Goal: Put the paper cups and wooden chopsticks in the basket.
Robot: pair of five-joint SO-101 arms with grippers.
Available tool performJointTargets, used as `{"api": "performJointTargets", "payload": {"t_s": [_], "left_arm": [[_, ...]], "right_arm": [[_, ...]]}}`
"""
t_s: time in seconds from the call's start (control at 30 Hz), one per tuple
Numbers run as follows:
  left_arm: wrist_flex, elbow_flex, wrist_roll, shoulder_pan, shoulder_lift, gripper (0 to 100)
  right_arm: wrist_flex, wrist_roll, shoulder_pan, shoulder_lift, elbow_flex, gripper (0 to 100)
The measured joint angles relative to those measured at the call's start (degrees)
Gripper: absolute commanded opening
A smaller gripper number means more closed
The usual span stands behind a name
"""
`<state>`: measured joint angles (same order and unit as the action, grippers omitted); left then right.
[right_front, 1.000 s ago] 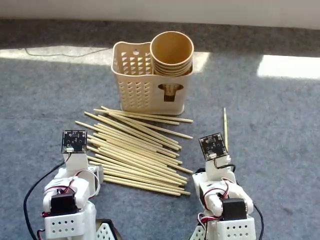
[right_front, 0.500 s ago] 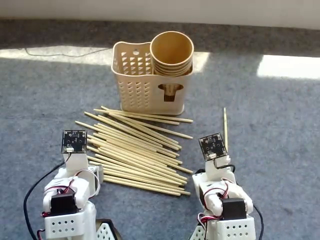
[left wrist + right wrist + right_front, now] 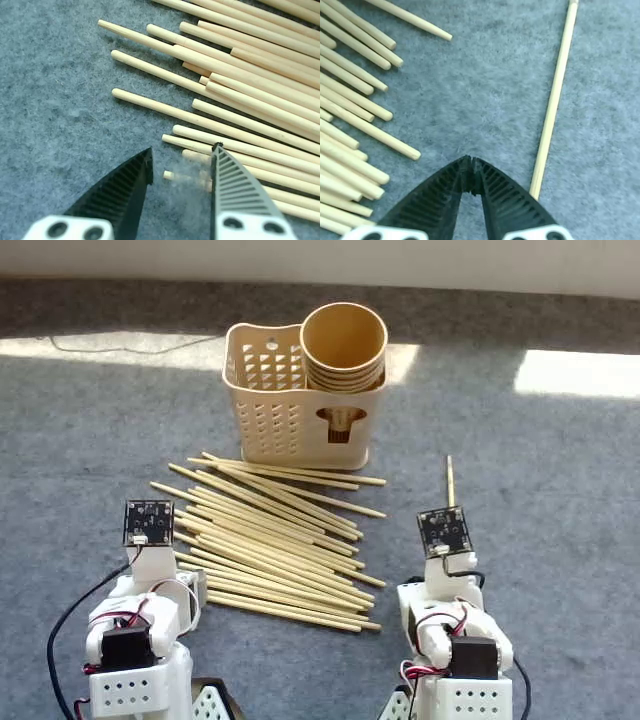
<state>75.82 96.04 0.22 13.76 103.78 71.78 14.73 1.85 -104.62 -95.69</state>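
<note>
A grey carpet (image 3: 560, 470) covers the ground, with sunlit patches along its far edge.

From above, a cream basket (image 3: 262, 415) with two compartments stands upright beyond the arms. A nested stack of paper cups (image 3: 343, 340) sits in the compartment on the robot's right side. The neighbouring compartment holds no sticks yet. A loose pile of chopsticks (image 3: 270, 540) lies on the carpet between the basket and the two arms. A lone chopstick (image 3: 450, 483) lies well apart from the pile, just ahead of the right arm (image 3: 455, 640). The left arm (image 3: 140, 620) sits beside the pile's near edge.

At the left wrist, the left fingers (image 3: 218, 156) are spread, hovering over the blunt ends of the pile (image 3: 240, 100) and pinching nothing.

At the right wrist, the right fingers (image 3: 471, 159) are pressed together and hold nothing. The lone chopstick (image 3: 555, 100) lies just beside them, and pile ends (image 3: 350, 115) lie on the other side.

The cups look done, so the sticks remain. The lone one seems the easiest to pick up. The right fingers would need to spread, straddle it crosswise, then close near one end so it can hang upright and drop into the free compartment.
</note>
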Motion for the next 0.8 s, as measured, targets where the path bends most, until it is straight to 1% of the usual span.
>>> {"api": "performJointTargets", "payload": {"t_s": [0.3, 0.47, 0.63, 0.8], "left_arm": [[0.0, 0.0, 0.0, 0.0, 0.0, 19], [0.0, 0.0, 0.0, 0.0, 0.0, 19], [0.0, 0.0, 0.0, 0.0, 0.0, 19], [0.0, 0.0, 0.0, 0.0, 0.0, 19]], "right_arm": [[0.0, 0.0, -0.4, 0.0, 0.0, 2.0], [-0.4, 0.0, -5.3, 0.0, 0.1, 2.0], [-1.3, 0.0, -6.2, 0.0, 0.4, 2.0], [0.1, 0.0, -6.3, 0.0, 7.8, 2.1]]}}
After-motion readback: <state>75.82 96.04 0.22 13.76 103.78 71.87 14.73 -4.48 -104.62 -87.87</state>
